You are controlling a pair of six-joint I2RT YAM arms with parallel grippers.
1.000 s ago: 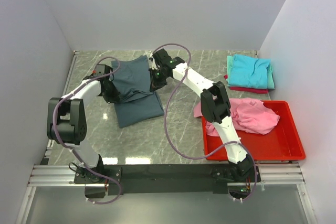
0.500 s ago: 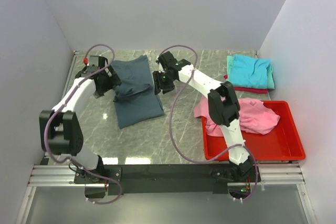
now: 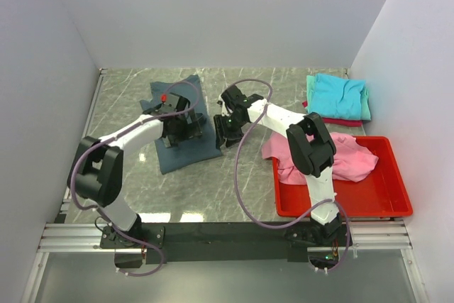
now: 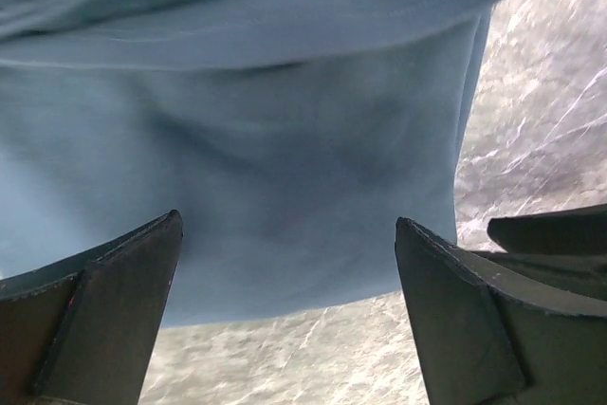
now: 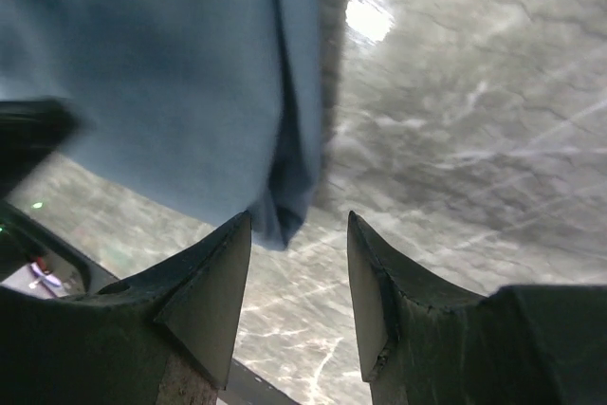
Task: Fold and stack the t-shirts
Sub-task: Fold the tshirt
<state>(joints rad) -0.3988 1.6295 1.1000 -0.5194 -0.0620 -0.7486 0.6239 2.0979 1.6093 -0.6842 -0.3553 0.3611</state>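
From above, we see the slate blue-grey t-shirt [image 3: 186, 148] lying folded on the marble table [image 3: 248, 175], left of centre. The left gripper [image 3: 181, 127] sits over the middle of this shirt, and the right gripper [image 3: 225, 131] is at its right edge. From this height we cannot tell how either pair of fingers stands. On the right, the pink t-shirt [image 3: 340, 157] lies crumpled across the far part of the red bin [image 3: 383, 200], spilling over its left rim. At the far right corner the turquoise t-shirt [image 3: 337, 96] tops a folded stack, with the mint one [image 3: 365, 106] showing at its right edge and the red one [image 3: 330, 121] along its near edge.

In the left wrist view, the left gripper [image 4: 286, 234] has its fingers [image 4: 114, 301] spread wide with nothing between them. The slate shirt [image 4: 237, 139] fills most of the picture beneath them, its hem ending just past the fingertips. Bare table [image 4: 541, 92] shows to the right.

In the right wrist view, the right gripper [image 5: 297, 225] also has its fingers [image 5: 213, 282] apart, by a narrower gap, and they clamp nothing. A corner of the slate shirt [image 5: 171, 73] ends just beyond the tips, and the marble [image 5: 455, 92] shows on the right.
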